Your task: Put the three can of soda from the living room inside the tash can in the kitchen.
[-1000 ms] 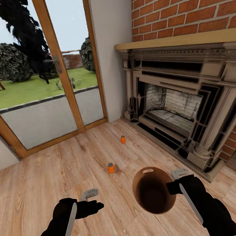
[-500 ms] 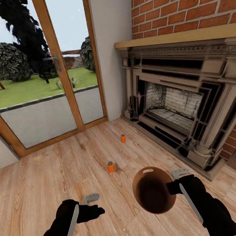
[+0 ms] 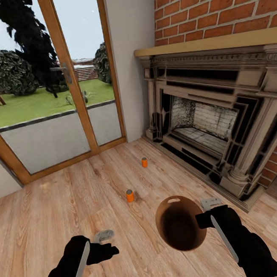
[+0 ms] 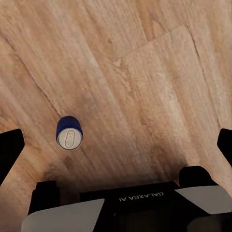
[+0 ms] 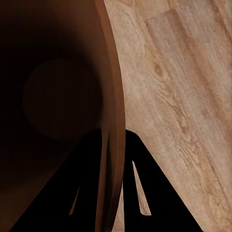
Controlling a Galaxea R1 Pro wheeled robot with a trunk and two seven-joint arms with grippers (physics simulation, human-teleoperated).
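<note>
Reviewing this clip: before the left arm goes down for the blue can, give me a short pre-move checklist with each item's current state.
1. Left gripper open: ok, its fingers stand wide apart in the left wrist view.
2. Blue soda can upright on the wood floor: ok, its grey top faces the camera.
3. Can centred between the fingers: not ok, it sits close to one finger, well off the midline.
4. Right gripper holding the trash can: ok, its fingers straddle the rim wall.
5. Trash can mouth free to receive a can: ok, the dark inside looks empty.
6. Two orange soda cans out of the way: ok, both stand further ahead on the floor.
</note>
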